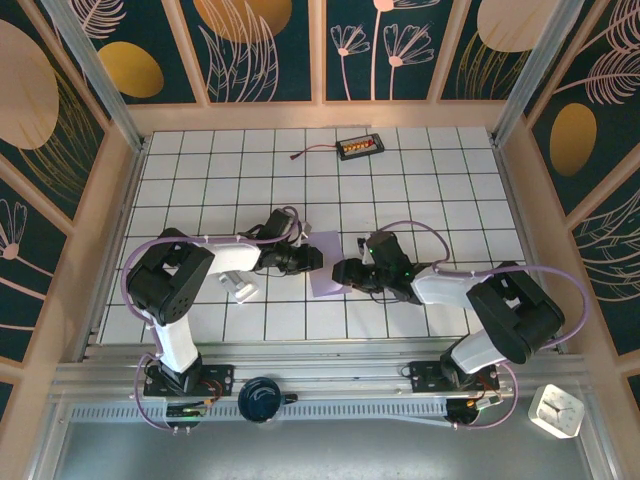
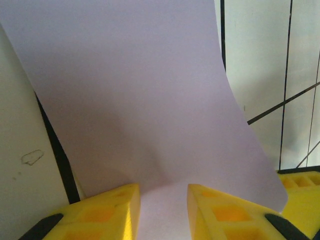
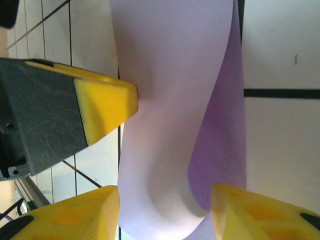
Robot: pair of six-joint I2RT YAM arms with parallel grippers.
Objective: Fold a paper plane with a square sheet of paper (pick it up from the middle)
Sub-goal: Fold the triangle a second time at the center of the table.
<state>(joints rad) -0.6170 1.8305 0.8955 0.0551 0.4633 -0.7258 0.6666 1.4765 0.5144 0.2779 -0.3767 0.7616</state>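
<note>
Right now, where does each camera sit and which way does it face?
Top external: above and behind the bases, looking down on the tiled table; both arms show, left hand and right hand meeting at the lavender sheet.
Left wrist: on the left arm, looking along its yellow fingers at the sheet.
Right wrist: on the right arm, looking past its yellow fingers at the curled sheet.
Shared: all three see the sheet.

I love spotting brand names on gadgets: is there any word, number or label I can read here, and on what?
No text can be read anywhere.
sheet of paper: plain lavender, no print.
small black device with an orange strip, at the table's far edge: any marking is too small to read.
white box at the lower right, clock-like: its face marks are too small to read.
</note>
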